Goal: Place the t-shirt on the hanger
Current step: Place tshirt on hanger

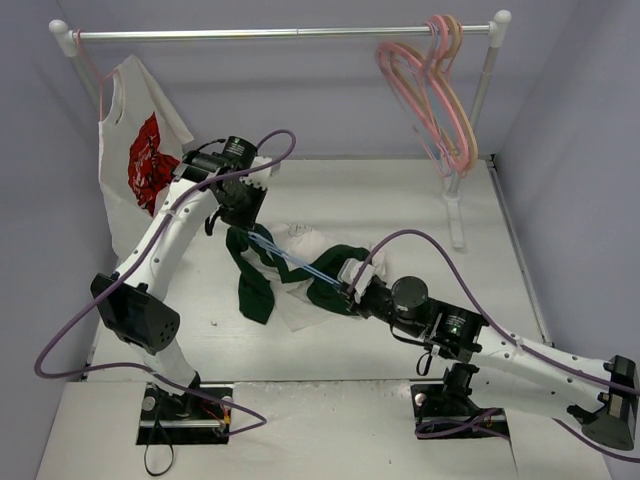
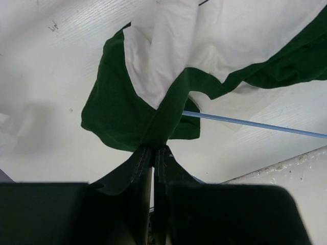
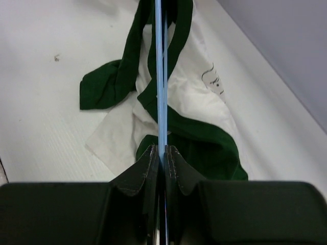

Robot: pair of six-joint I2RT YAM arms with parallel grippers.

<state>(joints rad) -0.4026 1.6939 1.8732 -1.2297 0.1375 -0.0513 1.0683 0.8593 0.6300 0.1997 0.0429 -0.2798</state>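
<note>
The white t-shirt (image 1: 300, 262) with dark green sleeves lies crumpled at mid-table. It also shows in the left wrist view (image 2: 230, 35) and the right wrist view (image 3: 194, 102). My left gripper (image 1: 238, 226) is shut on a dark green fold of the t-shirt (image 2: 156, 145), lifting that part a little. My right gripper (image 1: 350, 296) is shut on the thin light-blue hanger (image 1: 295, 262), whose wires (image 3: 160, 76) run from the jaws across the shirt toward the left gripper. A stretch of the hanger (image 2: 255, 124) shows in the left wrist view.
A clothes rail (image 1: 280, 33) spans the back. A white shirt with red graphic (image 1: 140, 150) hangs at its left end. Several pink hangers (image 1: 435, 95) hang at its right end beside the right post (image 1: 480, 100). The right wall is close.
</note>
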